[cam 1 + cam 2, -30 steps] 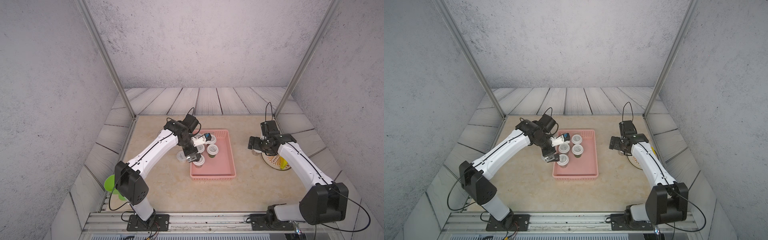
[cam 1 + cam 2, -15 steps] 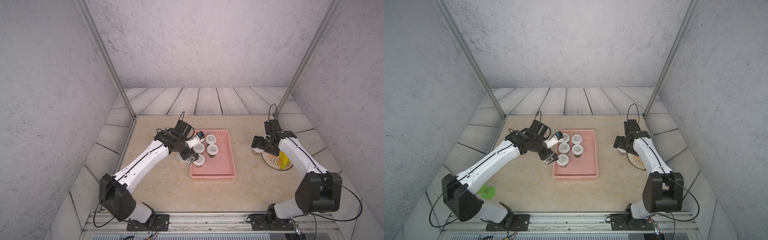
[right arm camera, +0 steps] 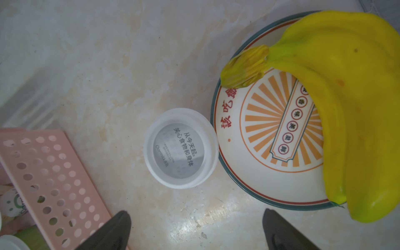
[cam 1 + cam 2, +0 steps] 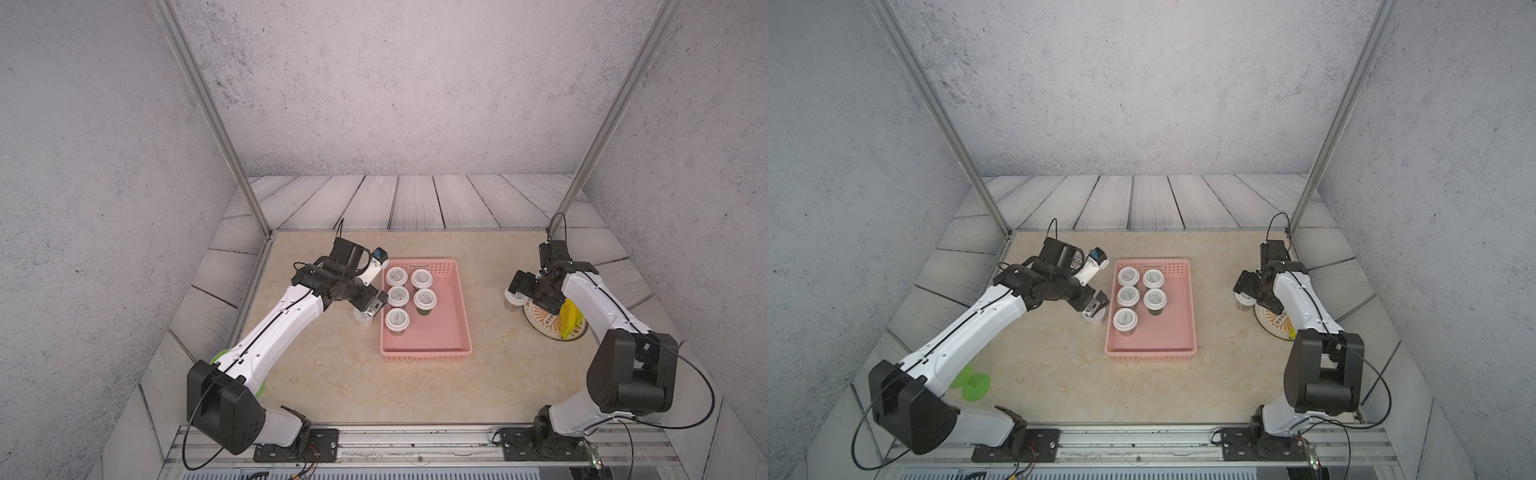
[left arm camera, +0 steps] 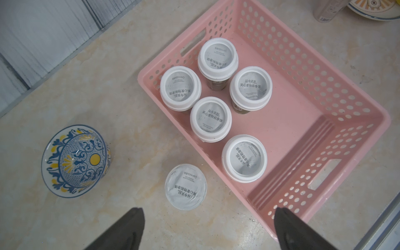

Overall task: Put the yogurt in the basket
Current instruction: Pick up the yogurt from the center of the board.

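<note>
Hugging basket [image 5: 357, 134] edge, yogurt cup [image 5: 185, 187], jaws wide

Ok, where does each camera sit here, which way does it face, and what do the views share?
Top views: high at the front, looking down and inward at the pink basket; both arms show whole.
Left wrist: above the left gripper, looking down at five cups in the basket and one loose cup; only its open fingertips show.
Right wrist: above the right gripper, looking down at another loose cup beside the banana plate; open fingertips only.
Shared: the basket appears in all views.
</note>
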